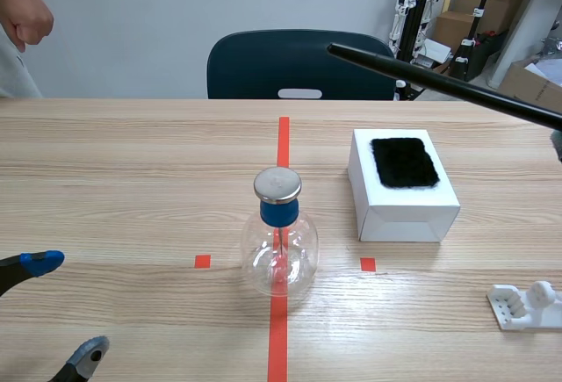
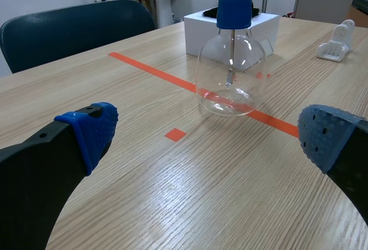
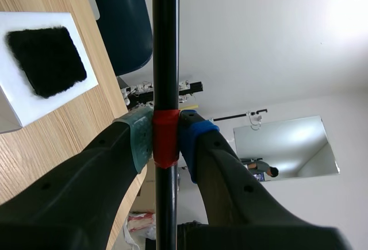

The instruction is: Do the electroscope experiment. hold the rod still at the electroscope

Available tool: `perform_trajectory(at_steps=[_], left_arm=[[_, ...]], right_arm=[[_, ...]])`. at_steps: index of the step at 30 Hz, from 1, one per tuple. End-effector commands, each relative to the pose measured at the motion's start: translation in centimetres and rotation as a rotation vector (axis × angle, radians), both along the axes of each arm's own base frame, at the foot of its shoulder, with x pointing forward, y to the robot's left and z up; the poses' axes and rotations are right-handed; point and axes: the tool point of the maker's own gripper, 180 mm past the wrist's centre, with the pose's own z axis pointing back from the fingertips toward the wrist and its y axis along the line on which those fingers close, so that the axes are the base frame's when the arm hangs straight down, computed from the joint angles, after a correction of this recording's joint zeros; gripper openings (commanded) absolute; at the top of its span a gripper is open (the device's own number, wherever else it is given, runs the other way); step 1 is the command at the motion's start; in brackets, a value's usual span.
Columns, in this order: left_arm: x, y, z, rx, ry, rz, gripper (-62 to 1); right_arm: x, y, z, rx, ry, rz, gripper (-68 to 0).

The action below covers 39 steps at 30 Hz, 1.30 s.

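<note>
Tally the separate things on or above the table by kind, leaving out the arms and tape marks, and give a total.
Electroscope flask: 1
Black rod: 1
White box: 1
Black fuzzy pad: 1
White plastic stand: 1
Total: 5

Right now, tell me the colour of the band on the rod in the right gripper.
Red band on a black rod; right wrist view shows it best.
</note>
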Motion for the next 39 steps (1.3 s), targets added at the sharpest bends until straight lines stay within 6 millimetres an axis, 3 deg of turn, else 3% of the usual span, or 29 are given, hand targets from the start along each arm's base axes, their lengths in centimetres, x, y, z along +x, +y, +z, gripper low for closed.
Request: perform_trajectory(at_steps=[1, 13, 27, 39], left_arm=[[0.2, 0.3, 1.4, -0.039, -0.053, 0.005, 1.4], [0.2, 0.3, 1.4, -0.039, -0.053, 0.005, 1.4], [0.2, 0.3, 1.4, -0.039, -0.053, 0.005, 1.4], [0.2, 0.3, 1.4, -0.039, -0.053, 0.005, 1.4]], right_arm=[[0.2, 0.3, 0.8, -0.004, -0.027, 0.013, -67.3], [0.2, 0.1, 0.7, -0.016, -0.025, 0.006, -67.3], [1.3, 0.4, 0.8, -0.172, -0.07, 0.02, -67.3], [4.2, 3.8, 1.3, -0.341, -0.147, 0.103, -67.3]])
